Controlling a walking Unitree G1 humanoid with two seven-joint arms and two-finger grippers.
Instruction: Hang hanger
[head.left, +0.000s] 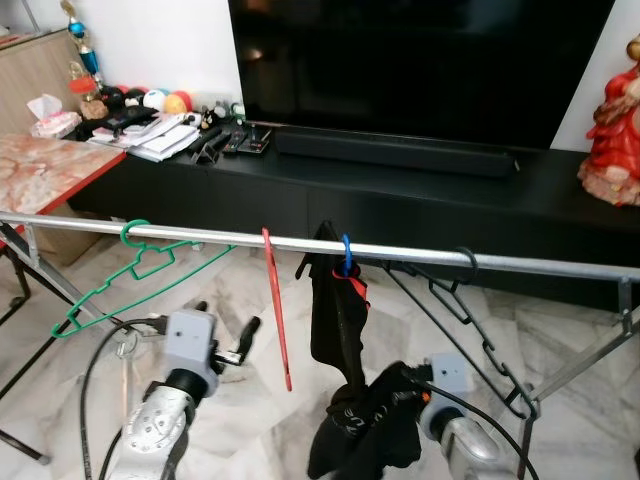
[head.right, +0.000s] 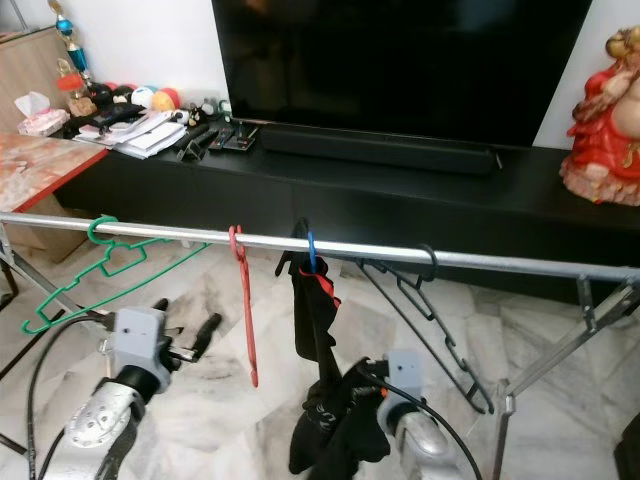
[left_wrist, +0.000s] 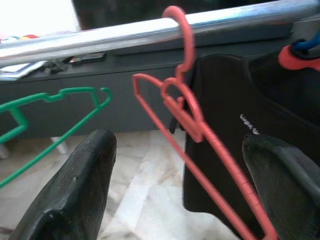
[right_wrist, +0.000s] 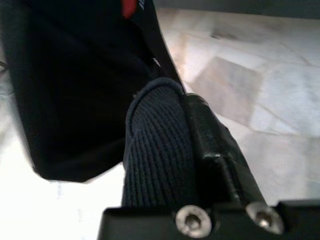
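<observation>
A silver rail (head.left: 200, 236) runs across in front of me. From left to right it carries a green hanger (head.left: 140, 268), a red hanger (head.left: 278, 310), a blue-hooked hanger (head.left: 346, 250) bearing a black garment (head.left: 335, 320), and a black hanger (head.left: 480, 340). My left gripper (head.left: 225, 325) is open just below the rail, between the green and red hangers, with nothing in it. In the left wrist view the red hanger (left_wrist: 200, 130) hangs just beyond the black fingers (left_wrist: 85, 185). Low at the right, my right gripper (right_wrist: 170, 125) is shut on a fold of the black garment (right_wrist: 155, 165).
A long black TV console (head.left: 420, 195) with a large TV stands behind the rail. Papers and remotes (head.left: 165, 135) lie at its left end, and a red figurine (head.left: 612, 110) stands at its right. A marble-topped table (head.left: 40, 165) is at the left. Rack legs (head.left: 570, 375) slope down at the right.
</observation>
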